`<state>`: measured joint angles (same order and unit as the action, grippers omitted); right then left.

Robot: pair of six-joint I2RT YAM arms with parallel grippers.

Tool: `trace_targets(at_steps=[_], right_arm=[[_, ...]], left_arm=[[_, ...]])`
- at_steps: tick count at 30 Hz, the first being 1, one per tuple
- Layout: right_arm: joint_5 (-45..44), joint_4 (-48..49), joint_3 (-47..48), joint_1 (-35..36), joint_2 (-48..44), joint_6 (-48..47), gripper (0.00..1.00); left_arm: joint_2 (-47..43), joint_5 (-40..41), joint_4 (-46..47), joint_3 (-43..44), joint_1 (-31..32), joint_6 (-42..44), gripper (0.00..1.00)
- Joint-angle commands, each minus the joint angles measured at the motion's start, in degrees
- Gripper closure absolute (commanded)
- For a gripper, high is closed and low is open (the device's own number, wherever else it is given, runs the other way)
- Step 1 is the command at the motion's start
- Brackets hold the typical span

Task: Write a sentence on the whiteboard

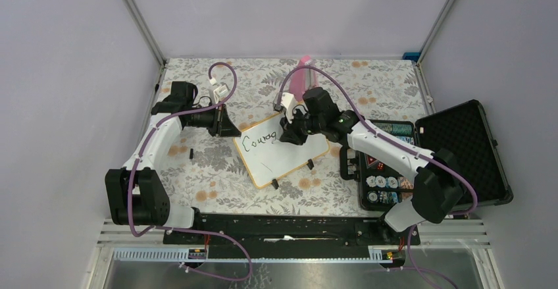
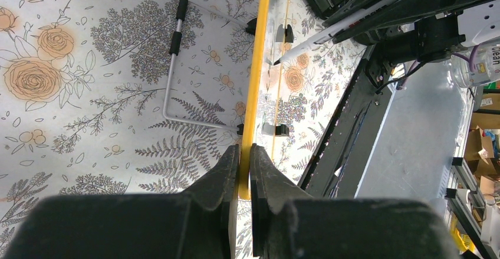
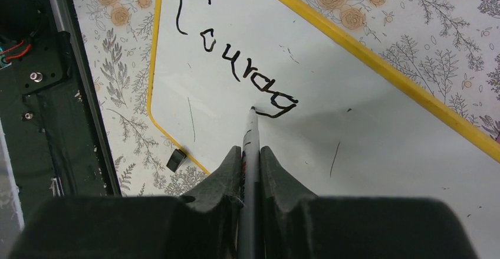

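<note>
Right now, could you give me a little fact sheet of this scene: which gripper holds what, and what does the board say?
Left gripper: shut on the yellow rim of the whiteboard
Right gripper: shut on a marker, tip at the last letter
Writing: "Courag" in black, one line only
Sentence: not yet finished
Surface: floral tablecloth
Also there: open black case, to the right of the board
</note>
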<state>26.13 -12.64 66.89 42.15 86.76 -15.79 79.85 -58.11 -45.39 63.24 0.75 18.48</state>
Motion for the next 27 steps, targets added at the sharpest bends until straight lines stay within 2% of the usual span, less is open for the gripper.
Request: trace_targets(at_steps=[1,9,23,27], right_arm=[[2.9,-0.8,2.8,-0.7,-3.4,0.8,1.0],[3.7,-1.5,1.6,-5.8,-4.8,-0.2,1.0],[8.0,-1.5,3.0,-8.0,-4.5,-1.4,1.0],[8.8,-1.5,3.6,-7.9,-4.1,-1.2,1.0]], left_arm=[[-0.5,1.0,0.7,0.0,-0.2,1.4,1.0],[-0.2,1.9,0.0,0.8,-0.2,2.6,1.0],[5.5,5.9,-6.5,7.6,0.6,9.8,1.0],[5.5,5.0,-6.6,8.1,0.6,9.1,0.77]])
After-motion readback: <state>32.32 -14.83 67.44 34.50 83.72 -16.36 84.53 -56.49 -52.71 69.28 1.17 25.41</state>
